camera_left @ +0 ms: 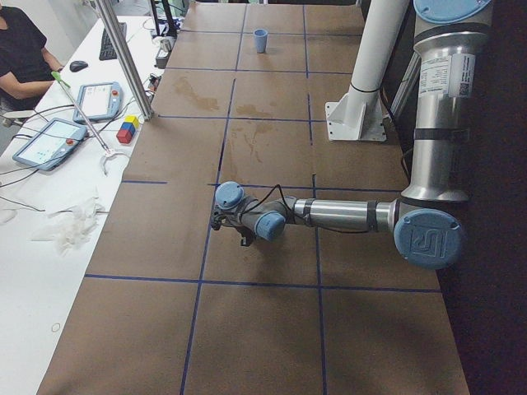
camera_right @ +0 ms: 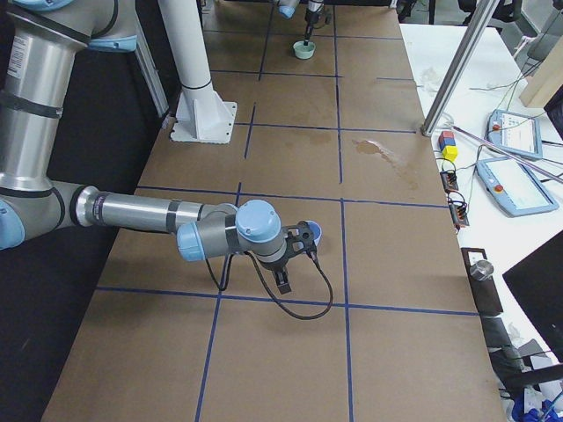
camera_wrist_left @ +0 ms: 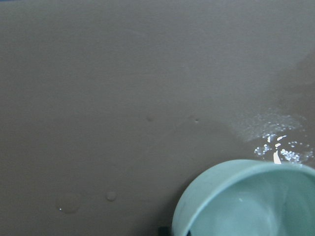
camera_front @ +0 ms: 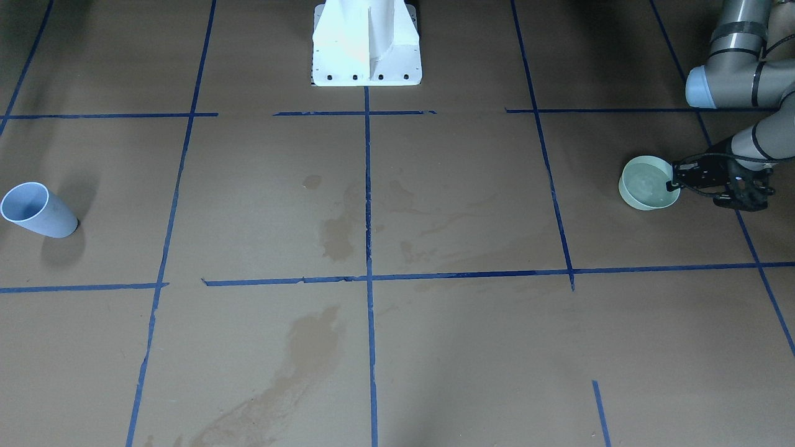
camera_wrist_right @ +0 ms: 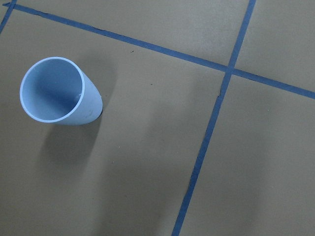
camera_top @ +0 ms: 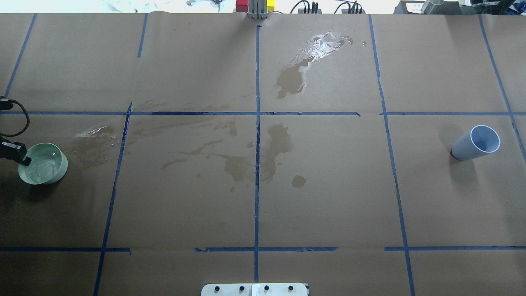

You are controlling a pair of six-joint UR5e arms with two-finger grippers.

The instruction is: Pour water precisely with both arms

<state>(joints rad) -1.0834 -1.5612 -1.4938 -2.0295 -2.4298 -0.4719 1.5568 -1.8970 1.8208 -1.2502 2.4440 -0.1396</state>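
I see left gripper [camera_front: 676,179] at bowl [camera_front: 630,200] rim, 3 o'clock in front-facing view; can't tell if pinching. Right gripper [camera_right: 284,280]: wide open, not pinching. I'd open left gripper fully, back away slow, keep water [camera_front: 649,183] in.

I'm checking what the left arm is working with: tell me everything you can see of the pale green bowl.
The pale green bowl is round, shallow and plastic-looking, upright on the brown paper at the robot's far left. Clear, shimmering water lies in it. The left gripper is at its rim; whether it clamps is unclear. A wet patch glistens beside it.
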